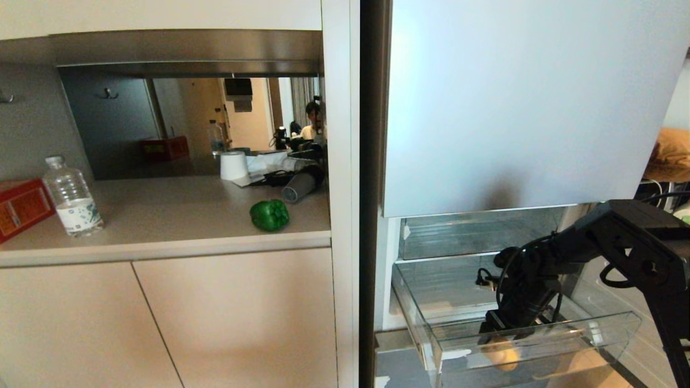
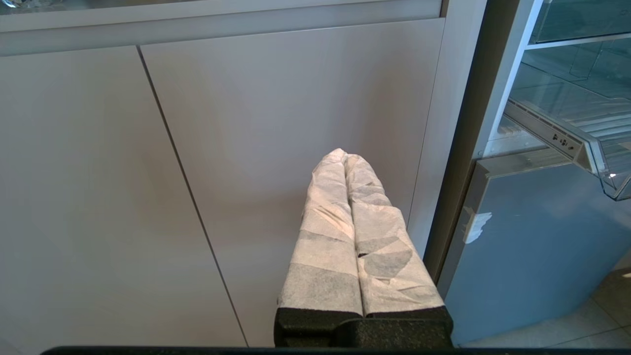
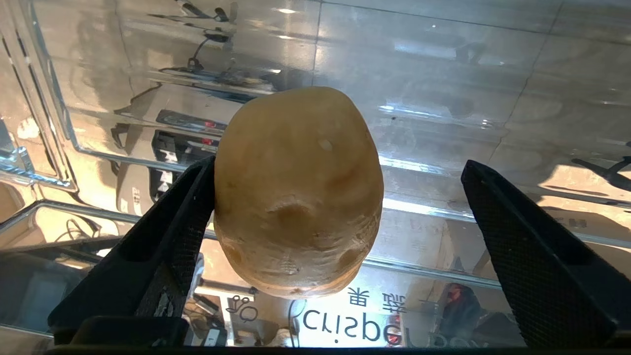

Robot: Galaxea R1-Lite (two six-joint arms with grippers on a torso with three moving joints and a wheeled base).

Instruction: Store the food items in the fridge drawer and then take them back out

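Printed lettering (image 3: 352, 323) is seen in the right wrist view through the clear drawer (image 3: 443, 74), upside down as shown there. In Latin letters it reads roughly "Crisper", the last letter being partly cut off, and two Chinese characters stand beside it; these cannot be made out with certainty. A small outlined pictogram is printed next to the word. Print is also carried on the label of the water bottle (image 1: 73, 199) and on the red box (image 1: 21, 207) on the counter, but none of it can be read.
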